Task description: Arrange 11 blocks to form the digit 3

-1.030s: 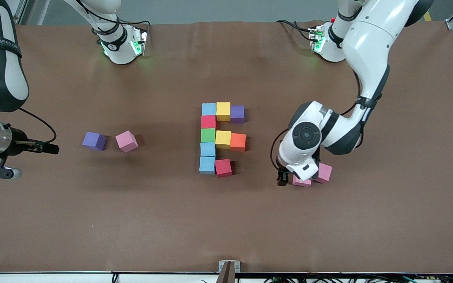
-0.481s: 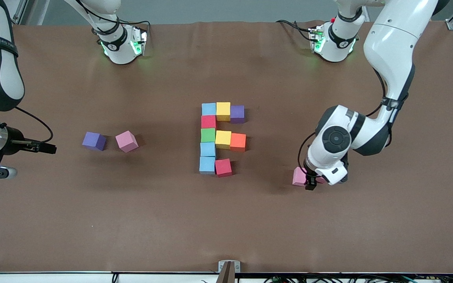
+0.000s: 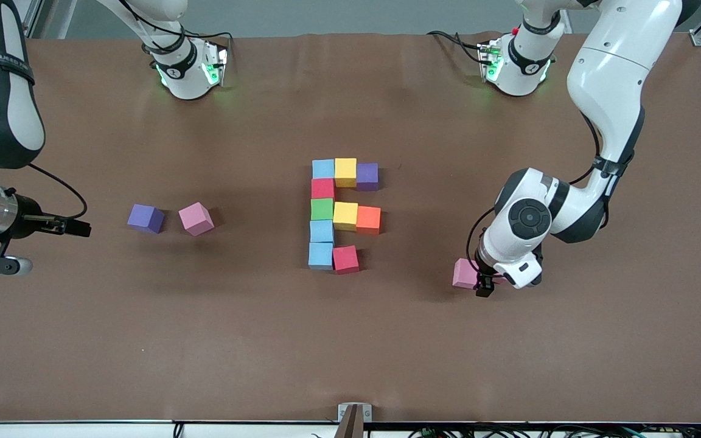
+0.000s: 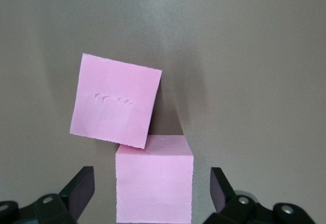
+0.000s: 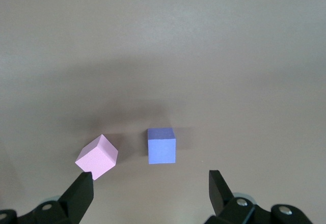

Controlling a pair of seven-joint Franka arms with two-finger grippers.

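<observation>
The digit 3 (image 3: 338, 213) lies mid-table as touching blocks: light blue (image 3: 323, 168), yellow (image 3: 345, 172), purple (image 3: 367, 176), red (image 3: 322, 188), green (image 3: 322, 208), yellow (image 3: 345, 215), orange (image 3: 368, 219), two light blue (image 3: 321, 231) and red (image 3: 345, 259). My left gripper (image 4: 151, 183) is open and low at the table, straddling a pink block (image 4: 154, 183) with gaps on both sides. A second pink block (image 3: 465, 273) (image 4: 116, 100) touches it at a corner. My right gripper (image 5: 151, 180) hangs open at the right arm's end of the table.
Toward the right arm's end lie a loose purple block (image 3: 145, 218) (image 5: 161, 145) and a loose pink block (image 3: 196, 218) (image 5: 97, 157), a little apart. The left arm's elbow (image 3: 606, 79) rises over the table near its base.
The left gripper moved from over one pink block toward the left arm's end and now sits round the neighbouring pink block. The right arm has barely moved.
</observation>
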